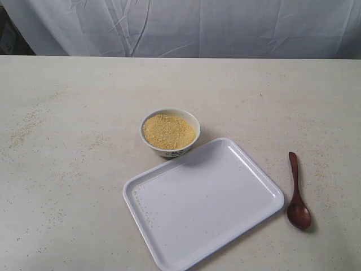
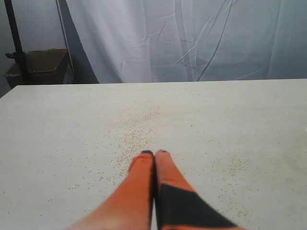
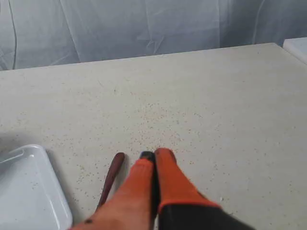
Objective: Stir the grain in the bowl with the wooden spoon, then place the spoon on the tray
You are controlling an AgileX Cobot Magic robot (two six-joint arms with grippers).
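Note:
A small white bowl (image 1: 170, 132) with a dark floral pattern stands mid-table, filled with yellow grain (image 1: 168, 131). Just in front of it lies the large white tray (image 1: 203, 200), empty. The dark wooden spoon (image 1: 296, 193) lies flat on the table to the right of the tray, handle pointing away. Neither arm shows in the exterior view. In the right wrist view the spoon's handle (image 3: 111, 178) lies beside my right gripper (image 3: 154, 154), which is shut and empty; a tray corner (image 3: 29, 191) shows too. My left gripper (image 2: 154, 153) is shut with nothing in it, over bare table.
Loose grains are scattered over the beige table (image 1: 67, 169), thickest at the far left and near the spoon. A white cloth backdrop (image 1: 186, 25) hangs behind the table. In the left wrist view a cardboard box (image 2: 41, 64) and a dark pole stand beyond the table edge.

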